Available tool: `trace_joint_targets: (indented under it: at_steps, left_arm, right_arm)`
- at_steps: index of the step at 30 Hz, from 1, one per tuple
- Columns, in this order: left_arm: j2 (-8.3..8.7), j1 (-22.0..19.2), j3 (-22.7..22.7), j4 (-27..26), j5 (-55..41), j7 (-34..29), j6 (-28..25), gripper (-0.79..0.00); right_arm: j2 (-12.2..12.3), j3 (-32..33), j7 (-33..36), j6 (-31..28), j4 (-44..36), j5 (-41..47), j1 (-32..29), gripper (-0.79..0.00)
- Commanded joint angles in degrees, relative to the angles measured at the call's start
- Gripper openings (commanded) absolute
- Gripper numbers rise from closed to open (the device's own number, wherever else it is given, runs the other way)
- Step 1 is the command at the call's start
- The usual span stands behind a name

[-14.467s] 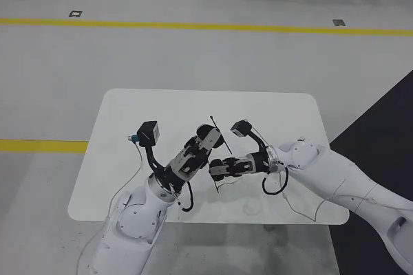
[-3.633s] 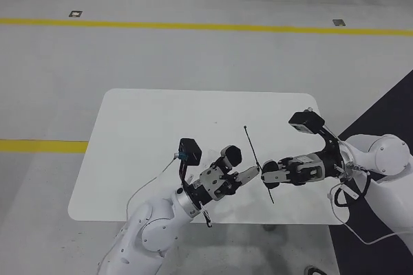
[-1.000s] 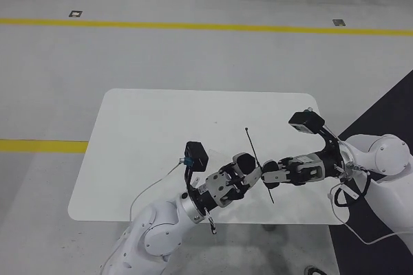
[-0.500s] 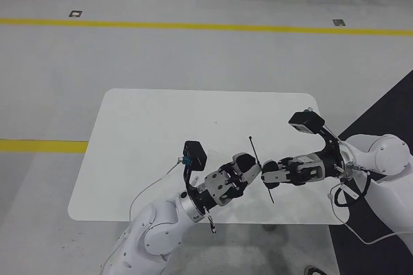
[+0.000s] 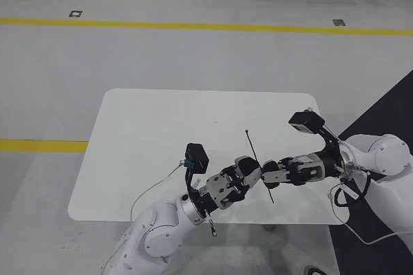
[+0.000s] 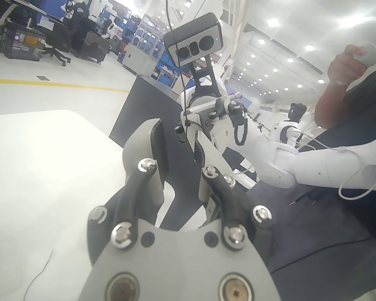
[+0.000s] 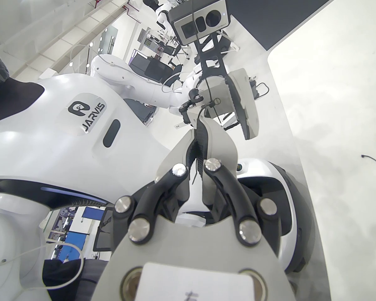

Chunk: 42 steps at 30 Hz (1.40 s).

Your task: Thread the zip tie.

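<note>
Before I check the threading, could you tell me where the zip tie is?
Top view: the black zip tie is pinched in the right gripper over the table's near part, with the open left gripper close beside it.

Shining brightly and evenly from rows of ceiling lamps (image 6: 309, 47), flaring into glare around each, bleaching the white tabletop (image 6: 34, 158) almost featureless, and bending straight lines near the wrist views' edges.
</note>
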Motion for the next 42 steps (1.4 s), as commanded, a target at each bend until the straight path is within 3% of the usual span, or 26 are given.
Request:
trace_joint_targets:
  at_steps: [1, 12, 29, 42]
  left_arm:
    - [0.0, -0.06, -0.01, -0.17, 0.03, -0.06, -0.04, -0.625]
    - [-0.14, -0.66, 0.41, 0.09, 0.11, 0.01, 0.16, -0.646]
    - [-0.17, -0.61, 0.41, 0.04, 0.36, 0.19, -0.03, -0.785]
    - [-0.16, -0.49, 0.54, 0.05, 1.25, 0.13, -0.16, -0.785]
  right_arm:
    - [0.0, 0.0, 0.0, 0.0, 0.0, 0.0, 0.0, -0.785]
    - [0.0, 0.0, 0.0, 0.0, 0.0, 0.0, 0.0, -0.785]
    - [0.0, 0.0, 0.0, 0.0, 0.0, 0.0, 0.0, -0.785]
    - [-0.32, 0.72, -2.55, 1.07, -1.82, -0.65, -1.33, -0.785]
